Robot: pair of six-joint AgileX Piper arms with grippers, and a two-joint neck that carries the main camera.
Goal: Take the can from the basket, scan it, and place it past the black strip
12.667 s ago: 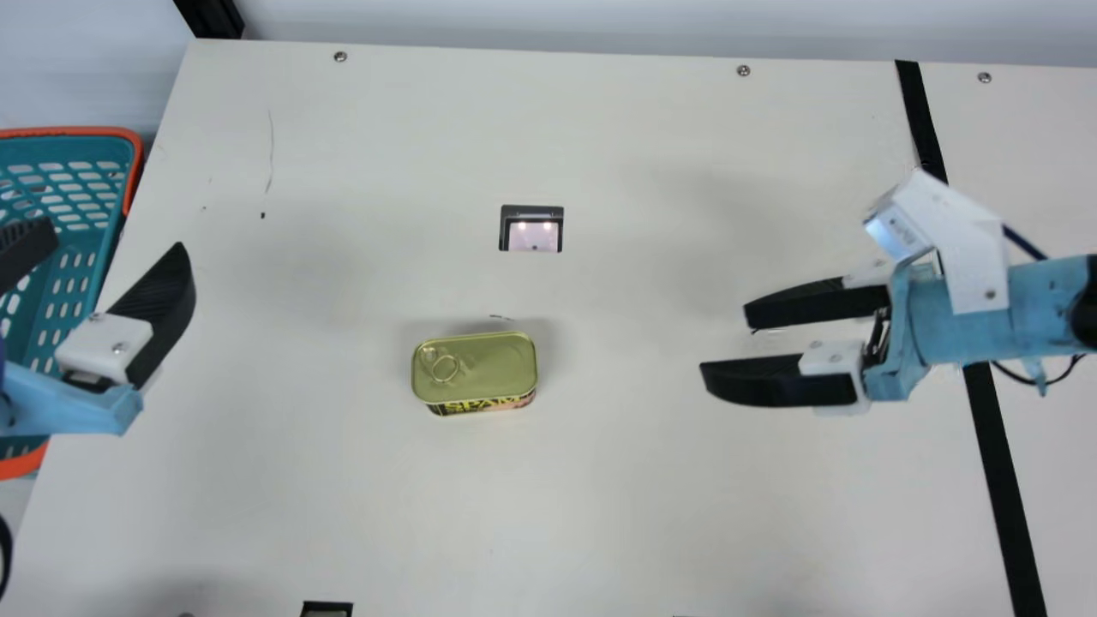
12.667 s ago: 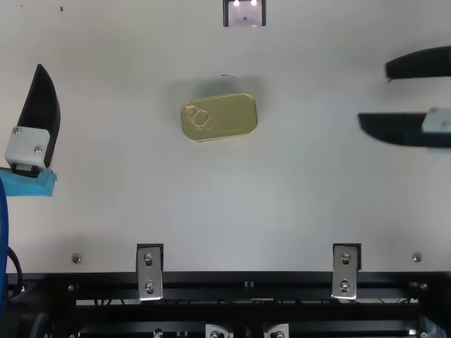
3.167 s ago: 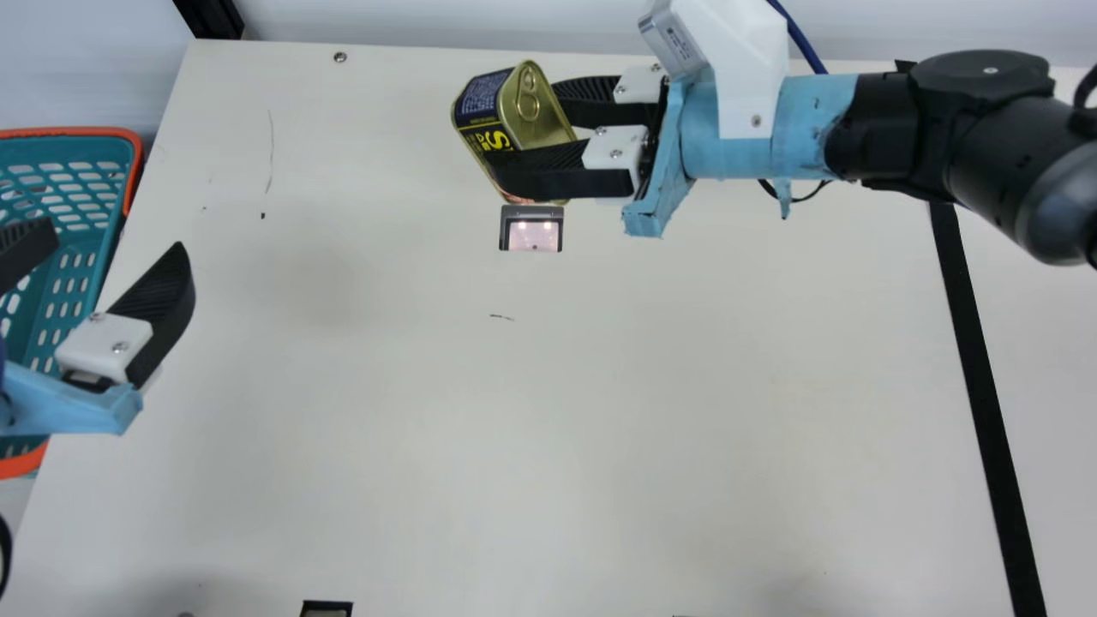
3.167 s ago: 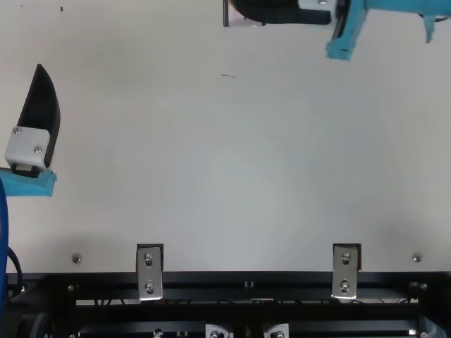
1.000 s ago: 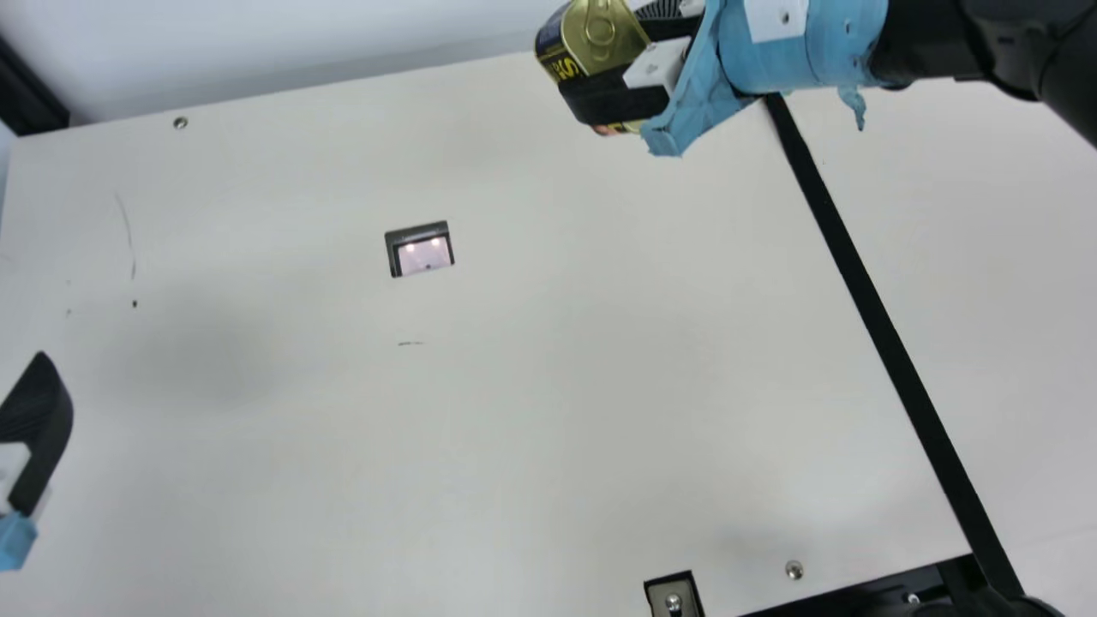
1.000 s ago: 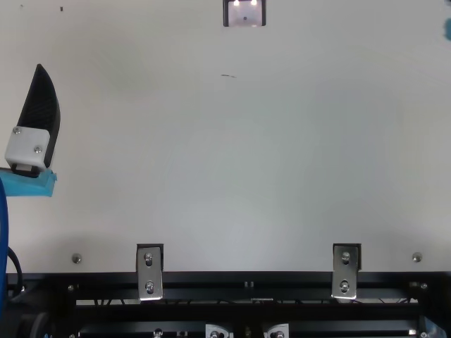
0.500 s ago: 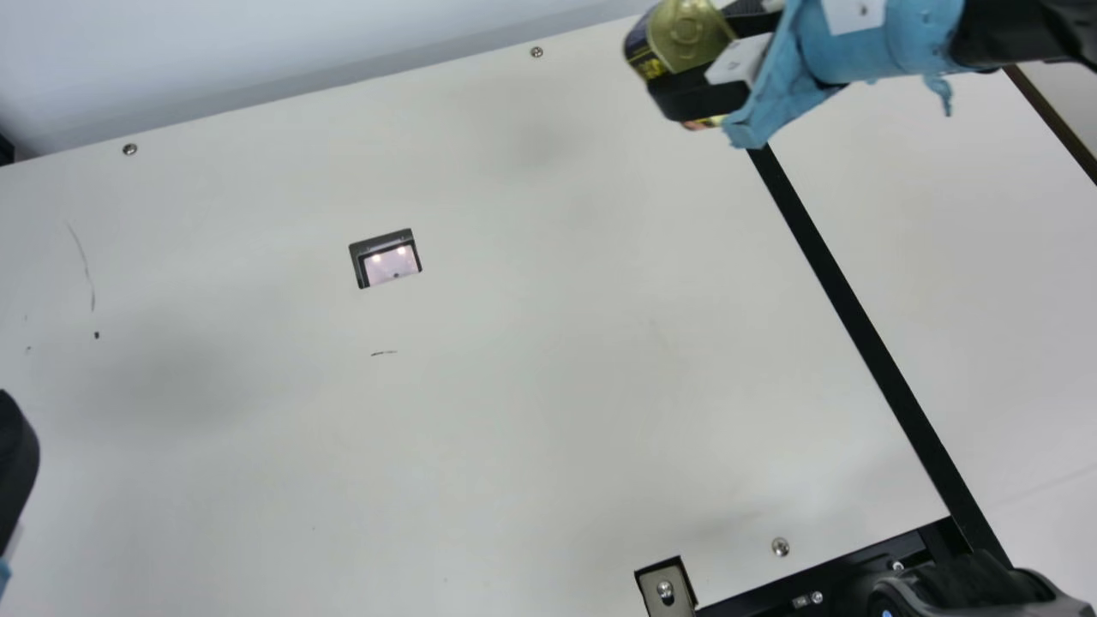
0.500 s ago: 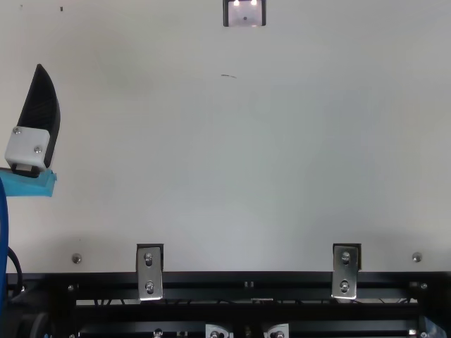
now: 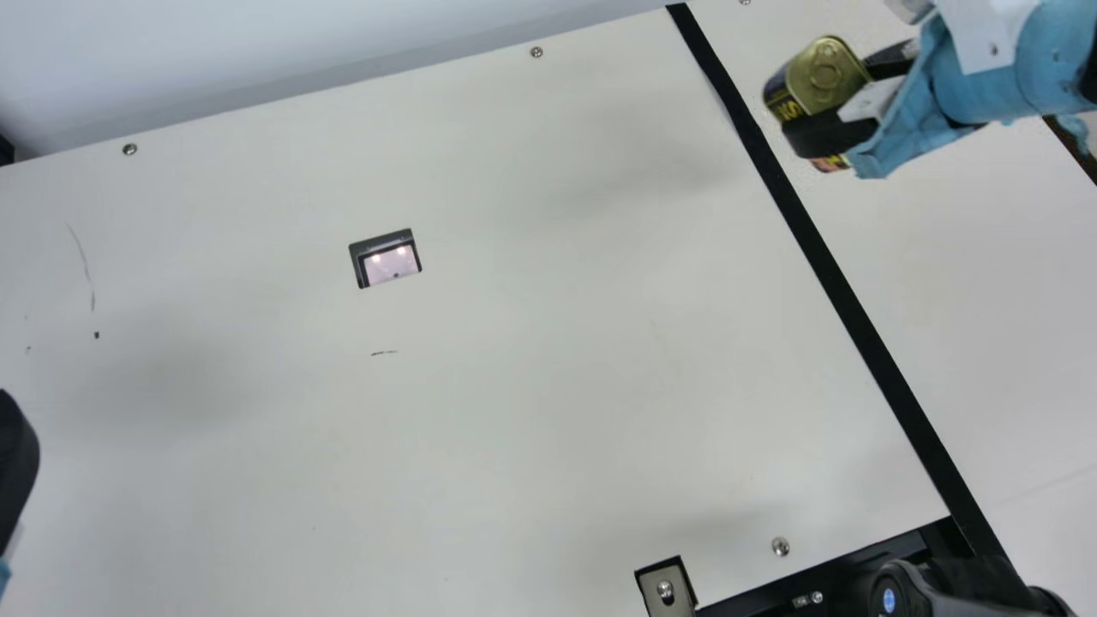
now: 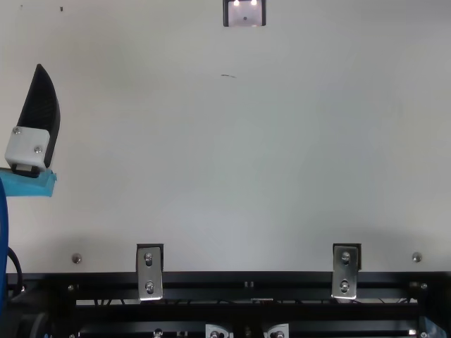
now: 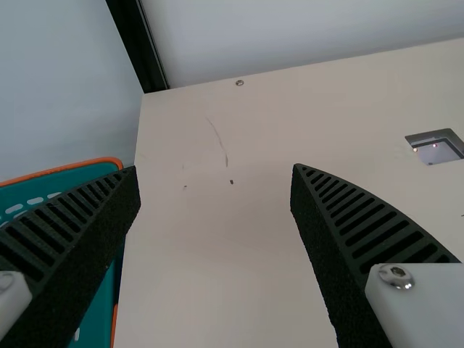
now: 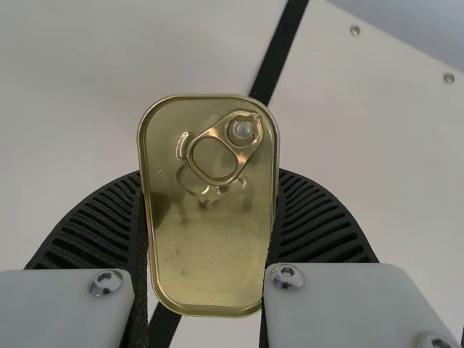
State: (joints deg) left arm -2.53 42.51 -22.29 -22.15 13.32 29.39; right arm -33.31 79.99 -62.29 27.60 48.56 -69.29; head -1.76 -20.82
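Note:
High at the right of the main view, my right gripper (image 9: 844, 103) is shut on the can (image 9: 825, 75), held tilted just to the right of the black strip (image 9: 836, 274). From the right wrist, the can's gold lid (image 12: 210, 246) with its ring pull sits between both fingers of the right gripper (image 12: 209, 239); the strip (image 12: 281, 47) runs behind it. My left gripper (image 10: 40, 116) is at the top view's left edge. In its own wrist view the left gripper (image 11: 216, 174) stands open, with bare table between its fingers. The basket (image 11: 65, 170) is beside it.
The scanner window (image 9: 387, 259) is set into the table, left of the strip. Metal brackets (image 10: 149, 273) and a black rail (image 10: 246, 282) line the near edge. A pale wall (image 9: 257, 51) stands behind the table's far edge.
My right gripper lifted the can off the table, carried it by the scanner and then rightward, across the strip. The neck camera turned right. The left arm kept still.

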